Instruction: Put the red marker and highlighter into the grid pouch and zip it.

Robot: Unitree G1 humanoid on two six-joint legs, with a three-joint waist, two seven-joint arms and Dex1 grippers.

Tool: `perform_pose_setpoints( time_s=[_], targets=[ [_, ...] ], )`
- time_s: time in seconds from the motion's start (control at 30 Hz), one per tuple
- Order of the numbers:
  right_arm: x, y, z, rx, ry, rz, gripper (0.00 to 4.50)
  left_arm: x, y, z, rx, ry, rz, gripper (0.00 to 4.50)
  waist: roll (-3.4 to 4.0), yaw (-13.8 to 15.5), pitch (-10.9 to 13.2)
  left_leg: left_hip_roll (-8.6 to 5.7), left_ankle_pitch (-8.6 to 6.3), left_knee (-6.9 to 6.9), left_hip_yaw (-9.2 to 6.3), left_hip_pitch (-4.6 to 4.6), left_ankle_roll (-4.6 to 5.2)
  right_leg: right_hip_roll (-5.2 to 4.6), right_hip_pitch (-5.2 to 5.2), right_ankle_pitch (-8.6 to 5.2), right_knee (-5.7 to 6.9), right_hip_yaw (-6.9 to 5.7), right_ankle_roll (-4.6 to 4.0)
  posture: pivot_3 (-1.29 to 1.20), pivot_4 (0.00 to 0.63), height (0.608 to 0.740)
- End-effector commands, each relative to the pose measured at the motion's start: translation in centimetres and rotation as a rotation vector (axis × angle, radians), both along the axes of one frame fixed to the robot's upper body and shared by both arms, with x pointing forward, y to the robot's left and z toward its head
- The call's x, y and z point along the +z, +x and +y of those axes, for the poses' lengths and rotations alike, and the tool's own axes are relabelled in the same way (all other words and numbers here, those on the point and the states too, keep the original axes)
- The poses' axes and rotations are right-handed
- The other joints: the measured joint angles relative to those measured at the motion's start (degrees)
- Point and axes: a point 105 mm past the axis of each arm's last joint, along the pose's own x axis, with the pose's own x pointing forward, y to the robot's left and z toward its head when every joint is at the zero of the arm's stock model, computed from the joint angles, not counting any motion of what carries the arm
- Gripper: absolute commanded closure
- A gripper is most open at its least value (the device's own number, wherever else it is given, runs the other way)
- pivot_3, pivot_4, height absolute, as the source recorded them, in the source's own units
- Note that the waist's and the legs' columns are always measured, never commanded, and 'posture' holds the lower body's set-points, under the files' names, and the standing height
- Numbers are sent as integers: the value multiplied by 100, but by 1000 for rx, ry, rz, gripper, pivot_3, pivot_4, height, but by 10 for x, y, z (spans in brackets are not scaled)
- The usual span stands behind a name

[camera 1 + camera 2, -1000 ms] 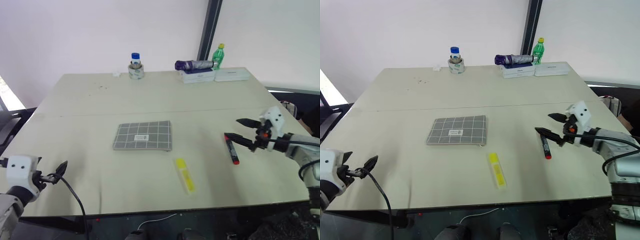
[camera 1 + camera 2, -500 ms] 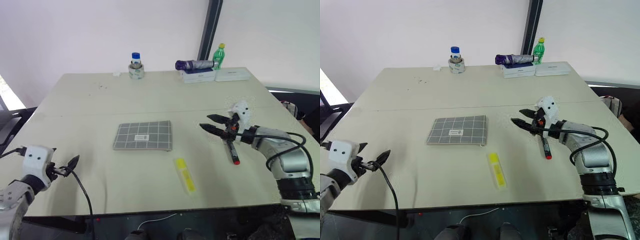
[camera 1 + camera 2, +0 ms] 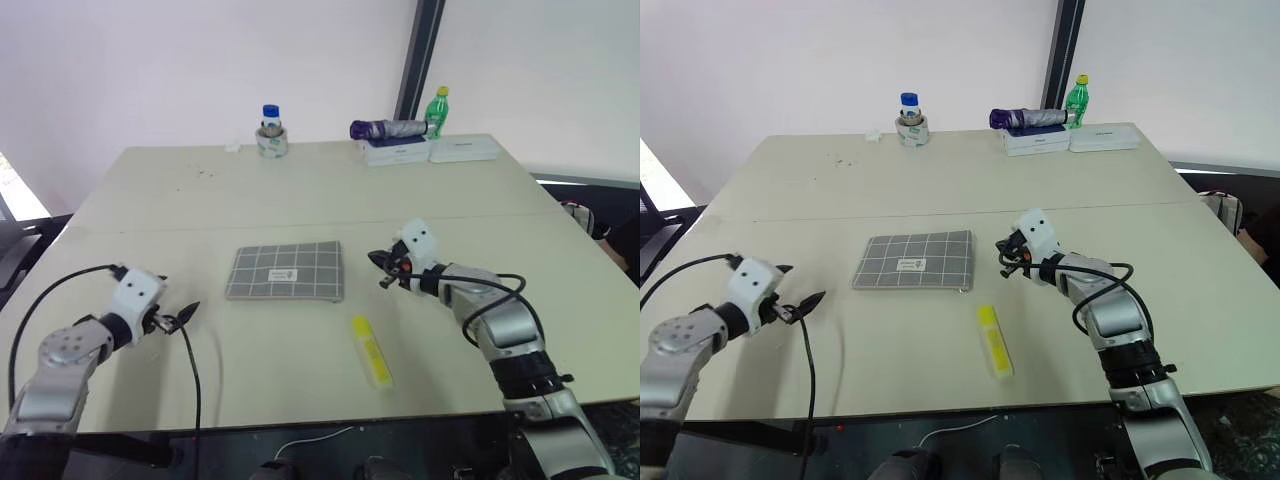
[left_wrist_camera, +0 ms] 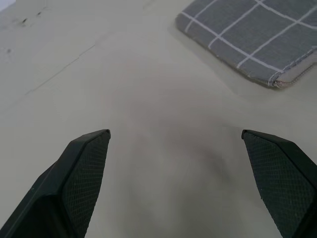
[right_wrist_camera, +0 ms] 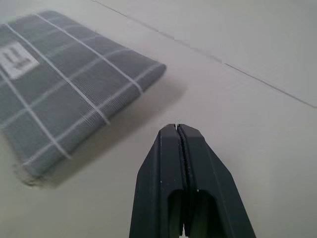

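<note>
The grey checked pouch (image 3: pixel 287 272) lies flat near the middle of the pale table (image 3: pixel 300 190), its small white label facing up. In the left wrist view one corner of the pouch shows a pale edge where the fabric meets. The yellow highlighter (image 3: pixel 370 351) lies on the table nearer the front edge, apart from the pouch and to its right, pointing roughly front to back. I cannot make out the red marker on the table; the right arm lies across the area to the right of the pouch.

The right gripper (image 3: pixel 384 268) is just beside the pouch's right edge, low over the table, with its two black fingers pressed together and nothing between them, as the right wrist view confirms (image 5: pixel 177 130). Whether the tips touch the table I cannot tell.

The left gripper (image 3: pixel 180 316) is near the front left of the table, well apart from the pouch, pointing toward it. Its fingers (image 4: pixel 86 163) stand wide apart and hold nothing.

At the far edge stand a blue-capped jar (image 3: pixel 271 131), a folded purple umbrella (image 3: pixel 388 129) on white boxes (image 3: pixel 430 151), and a green bottle (image 3: pixel 437 108).
</note>
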Motion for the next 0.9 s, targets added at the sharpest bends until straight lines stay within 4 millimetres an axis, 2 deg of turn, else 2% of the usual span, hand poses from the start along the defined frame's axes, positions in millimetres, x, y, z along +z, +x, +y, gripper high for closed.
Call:
perform_pose_setpoints(
  time_s=[0.03,0.23,0.4,0.63,0.9],
  targets=[
    [4,5,10,5,-11,-24,4470,4,13,-5,-98,162,-55,0,0,-4,0,0,0,-1,0,0,0,0,-3,0,0,0,0,0,150,740],
    [-1,7,19,10,-1,0,4470,4,30,-20,-249,331,-114,0,0,-16,0,-1,1,-2,1,-6,-1,0,-10,0,2,1,1,0,150,740],
    [-8,6,32,37,4,44,4470,-2,33,-35,-385,392,-124,0,0,-6,0,-2,2,1,1,-5,-1,1,-10,0,8,1,1,0,150,740],
    [-11,6,47,85,-12,47,4470,-7,29,-60,-549,397,-129,0,0,-6,-1,-4,2,4,0,-5,-1,1,-11,0,15,1,1,0,150,740],
    [-9,11,49,82,-18,30,4470,-1,24,-80,-633,333,-154,0,0,-18,-2,-5,2,6,0,-5,0,1,-12,0,18,1,1,0,150,740]
  ],
)
